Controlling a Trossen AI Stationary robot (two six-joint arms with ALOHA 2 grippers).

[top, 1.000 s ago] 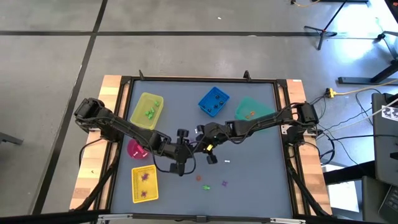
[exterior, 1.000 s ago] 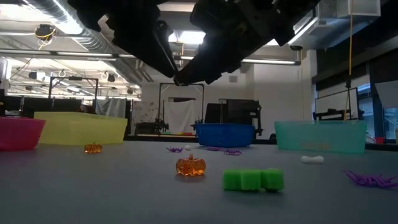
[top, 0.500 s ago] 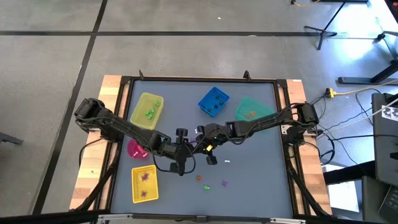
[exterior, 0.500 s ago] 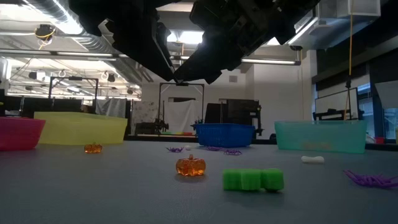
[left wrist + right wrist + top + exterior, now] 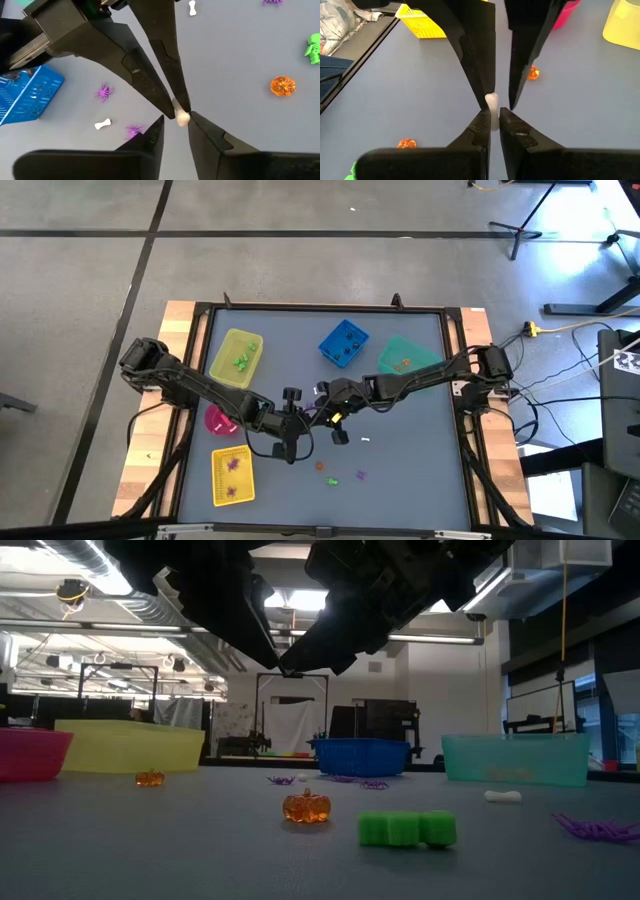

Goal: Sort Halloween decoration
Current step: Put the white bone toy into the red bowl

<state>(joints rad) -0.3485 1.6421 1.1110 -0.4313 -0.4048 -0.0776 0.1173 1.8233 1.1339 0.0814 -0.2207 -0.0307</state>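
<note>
Above mid-table, the right gripper [image 5: 493, 118] pinches a small white plastic bone trinket [image 5: 492, 103] between nearly closed fingers. At its 12 o'clock, the left gripper [image 5: 499, 104] flanks the same piece, jaws narrowly parted; whether they touch it is unclear. Beyond lie an orange translucent pumpkin [image 5: 533, 73] and a yellow slotted plastic bin [image 5: 422, 24].

surface: grey table [image 5: 420, 470] | on it: five bins, loose trinkets [image 5: 333, 476] near front edge
</note>
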